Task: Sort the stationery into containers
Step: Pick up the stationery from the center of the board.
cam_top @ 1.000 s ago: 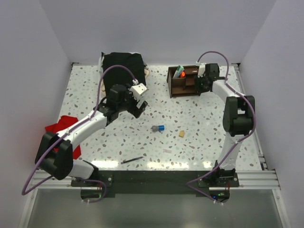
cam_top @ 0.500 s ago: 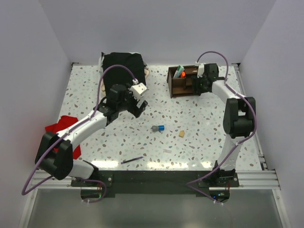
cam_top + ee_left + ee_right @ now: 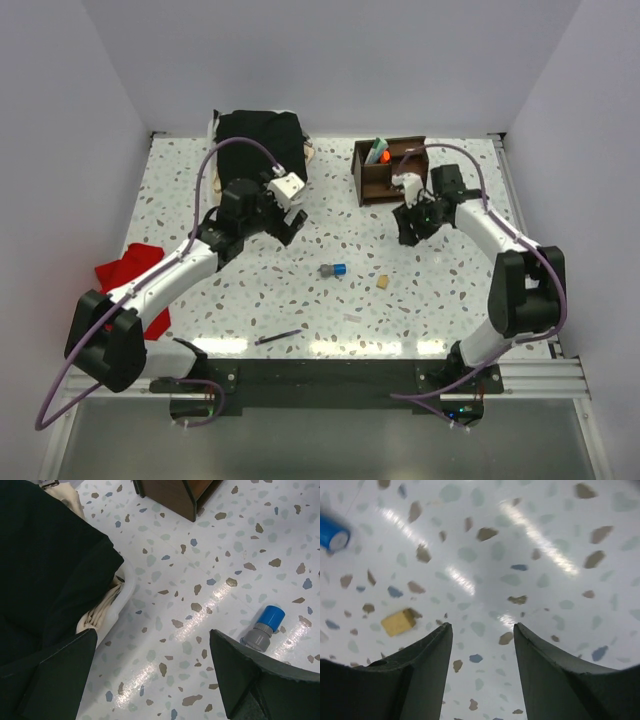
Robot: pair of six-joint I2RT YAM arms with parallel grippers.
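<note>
Stationery in the overhead view: we see a blue-grey sharpener (image 3: 333, 270) and a tan eraser (image 3: 382, 282) near each other at mid-table, and a dark pen (image 3: 278, 338) lower centre. The brown organiser (image 3: 385, 172) stands at upper right with an orange-capped marker (image 3: 377, 152) in its left end. The left gripper (image 3: 291, 228) hangs below the black cloth (image 3: 258, 135). The right gripper (image 3: 408, 230) hangs just below the organiser. A red cloth (image 3: 125, 268) lies at the left edge.

Left wrist view: we find the left gripper (image 3: 150, 680) spread wide and empty, with bare table between its fingers (image 3: 60, 675). The sharpener (image 3: 264, 628) lies at lower right, the organiser's corner (image 3: 172, 495) at the top, and the black cloth (image 3: 45, 565) at the left.

Right wrist view: the right gripper (image 3: 482, 670) stands partly apart and holds nothing. The eraser (image 3: 398, 622) lies at left of centre, and the blurred sharpener (image 3: 332, 534) at the upper left edge.
</note>
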